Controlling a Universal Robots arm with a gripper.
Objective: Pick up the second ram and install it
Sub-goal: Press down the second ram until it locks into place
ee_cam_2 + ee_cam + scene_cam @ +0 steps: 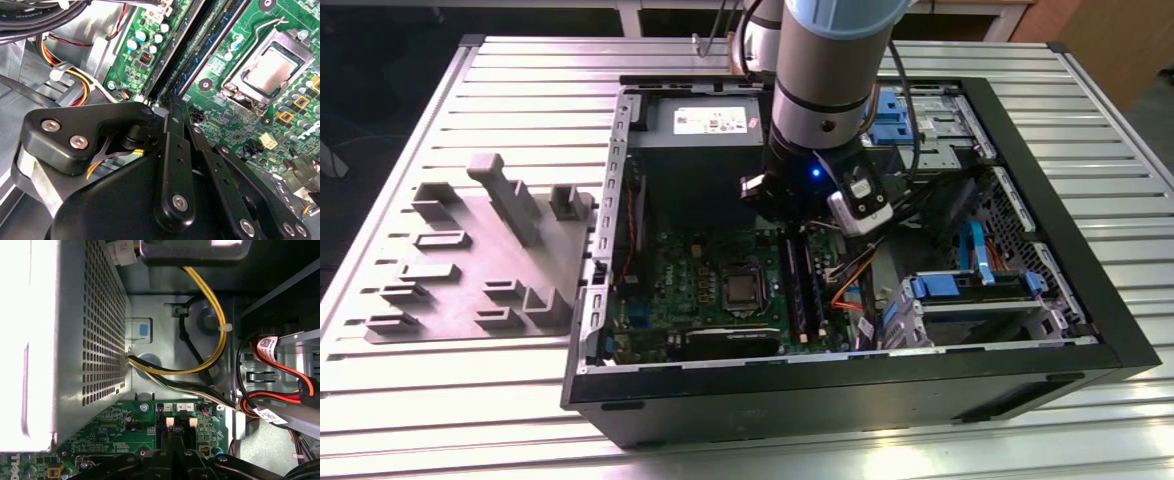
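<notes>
In the exterior view, the grey fixture tray [480, 250] lay left of the open computer case [1067, 300]. The gripper [790, 225] sat low over the memory slots [798, 285], fully closed. The second ram appeared seated there. The module was judged light, rigid and fragile; grip by long edges.

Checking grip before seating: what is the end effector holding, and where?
Nothing. The end effector sits over the memory slots; no ram is clearly visible in it.
</notes>
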